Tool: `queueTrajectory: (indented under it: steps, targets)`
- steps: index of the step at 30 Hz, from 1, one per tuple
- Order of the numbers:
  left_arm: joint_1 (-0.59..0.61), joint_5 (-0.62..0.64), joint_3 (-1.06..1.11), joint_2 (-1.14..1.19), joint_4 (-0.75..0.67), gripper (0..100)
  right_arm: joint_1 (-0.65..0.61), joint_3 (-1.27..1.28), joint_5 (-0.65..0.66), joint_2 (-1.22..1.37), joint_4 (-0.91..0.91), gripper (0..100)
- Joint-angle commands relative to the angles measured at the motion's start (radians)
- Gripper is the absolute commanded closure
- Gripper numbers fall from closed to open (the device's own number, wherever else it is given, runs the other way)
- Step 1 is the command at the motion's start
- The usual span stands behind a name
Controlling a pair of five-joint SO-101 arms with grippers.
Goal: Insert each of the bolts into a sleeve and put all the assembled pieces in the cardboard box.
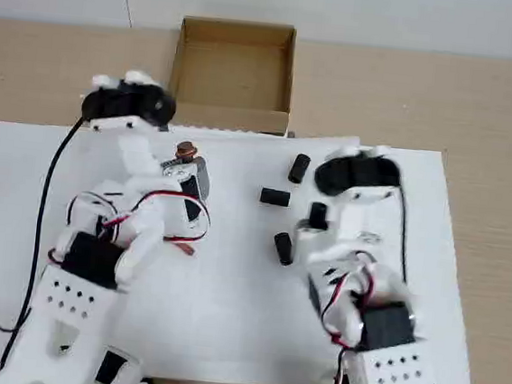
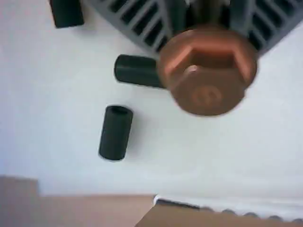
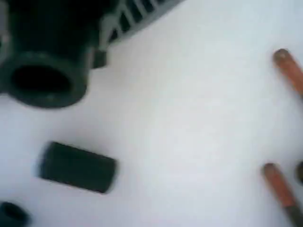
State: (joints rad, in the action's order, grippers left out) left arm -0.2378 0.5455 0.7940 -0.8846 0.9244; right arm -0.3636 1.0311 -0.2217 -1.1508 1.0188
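Note:
My left gripper (image 1: pixel 189 166) is shut on a copper bolt (image 1: pixel 185 151), which it holds above the white sheet near the box. In the left wrist view the bolt's hexagonal head (image 2: pixel 206 71) faces the camera. My right gripper (image 1: pixel 318 220) is shut on a black sleeve (image 3: pixel 45 78) with its open bore towards the right wrist camera. Loose black sleeves (image 1: pixel 299 168) (image 1: pixel 275 197) (image 1: pixel 283 247) lie between the arms. Two more copper bolts (image 3: pixel 289 71) (image 3: pixel 279 189) lie on the sheet. The open cardboard box (image 1: pixel 230 108) sits at the back.
A white sheet (image 1: pixel 226 316) covers the wooden table (image 1: pixel 481 114), with bare room in its front middle. The two arm bodies and their red and black cables stand over the sheet's left and right sides. The box edge (image 2: pixel 189 217) lies just past the sheet.

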Motion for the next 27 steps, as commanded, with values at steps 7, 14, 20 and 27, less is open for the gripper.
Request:
queueTrajectory:
  steps: [7, 14, 20, 27]
  targets:
    - [-0.011, 0.1, 0.143, -0.259, -0.137, 100, -0.231, 0.129, 0.1, -0.237, -0.11, 99.6]
    - [-0.052, 0.1, 0.239, -0.505, -0.143, 100, -0.282, 0.238, 0.215, -0.444, -0.11, 99.6]
    - [-0.157, 0.1, 0.317, -0.701, -0.143, 100, -0.364, 0.325, 0.31, -0.608, -0.105, 99.6]
    - [-0.169, 0.101, 0.4, -0.796, -0.143, 100, -0.398, 0.367, 0.336, -0.662, -0.11, 99.6]
